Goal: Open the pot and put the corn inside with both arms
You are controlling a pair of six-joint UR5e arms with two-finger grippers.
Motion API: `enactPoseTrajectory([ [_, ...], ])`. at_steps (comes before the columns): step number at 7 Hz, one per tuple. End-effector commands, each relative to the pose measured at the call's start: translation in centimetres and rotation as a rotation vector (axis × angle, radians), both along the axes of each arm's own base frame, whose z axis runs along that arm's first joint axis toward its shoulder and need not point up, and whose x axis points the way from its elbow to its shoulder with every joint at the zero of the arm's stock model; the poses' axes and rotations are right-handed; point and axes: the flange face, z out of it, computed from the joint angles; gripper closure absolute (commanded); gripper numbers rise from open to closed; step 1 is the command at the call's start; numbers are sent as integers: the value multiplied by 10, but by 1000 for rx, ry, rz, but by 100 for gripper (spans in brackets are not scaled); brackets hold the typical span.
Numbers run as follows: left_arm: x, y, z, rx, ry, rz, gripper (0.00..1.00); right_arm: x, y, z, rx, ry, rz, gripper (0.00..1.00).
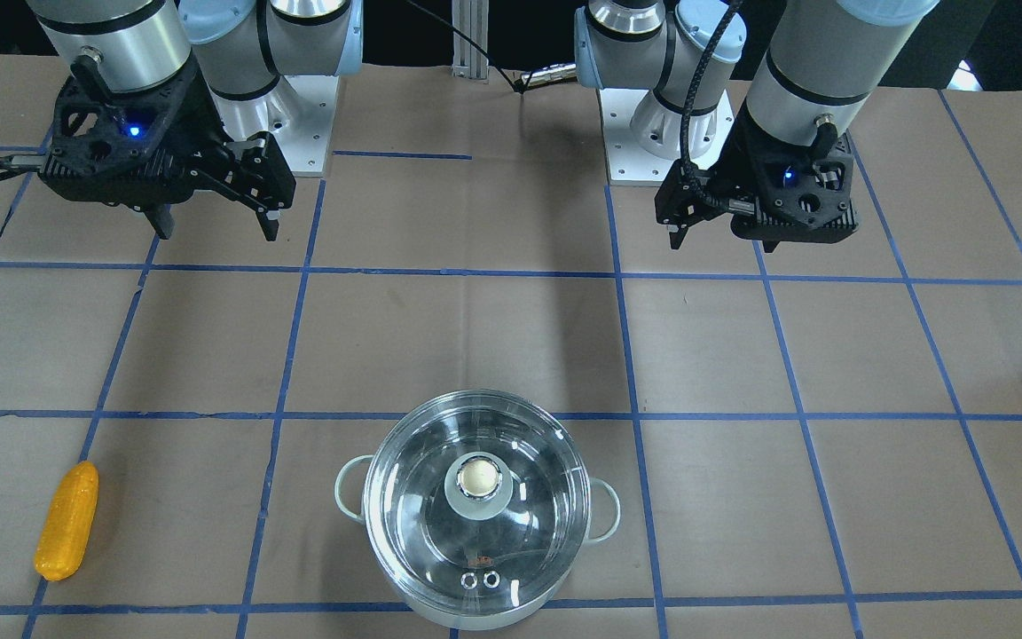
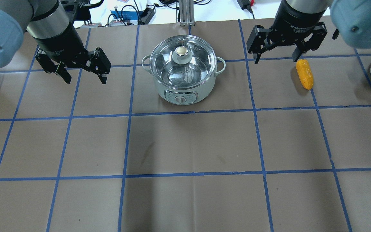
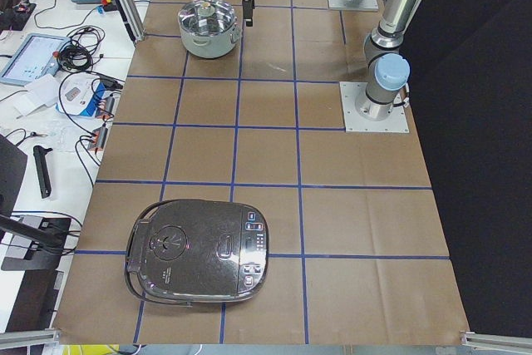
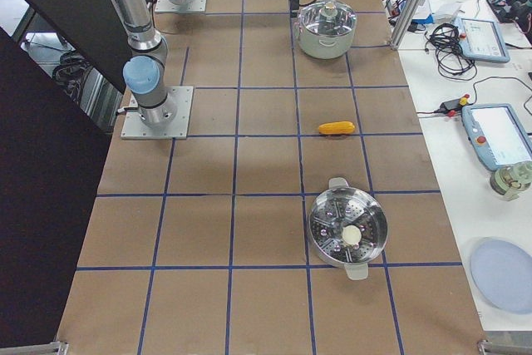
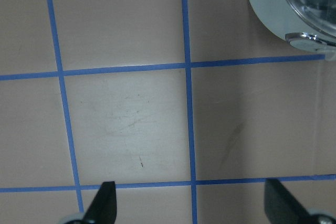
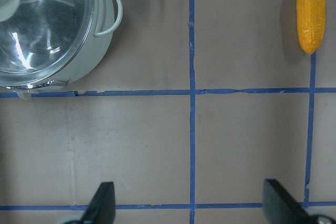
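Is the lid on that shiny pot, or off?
On: the glass lid sits level on the pot, knob up, corn outside.

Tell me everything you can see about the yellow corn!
The corn is a small toy cob, yellow-orange and a bit shiny, like plastic. It is long with rounded ends, and its skin is bumpy with rows of tiny kernels. It lies flat on its side on the brown table, along one of the blue tape lines. It is well apart from the pot. Only the table touches it, and no gripper holds it.
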Motion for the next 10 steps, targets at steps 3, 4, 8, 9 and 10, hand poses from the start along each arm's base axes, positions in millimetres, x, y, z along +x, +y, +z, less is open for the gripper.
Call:
enactPoseTrajectory([
  [3, -1, -1, 0, 0, 29, 5, 0, 0, 0, 1, -3, 0, -1, 0],
  [4, 1, -5, 4, -12, 18, 8, 0, 0, 0, 1, -3, 0, 1, 0],
  [8, -64, -87, 17, -75, 51, -20, 0, 0, 0, 1, -3, 0, 1, 0],
  [9, -98, -116, -7, -73, 54, 10, 0, 0, 0, 1, -1, 0, -1, 0],
  [10, -128, -136, -27, -63, 80, 40, 0, 0, 0, 1, -1, 0, 1, 0],
])
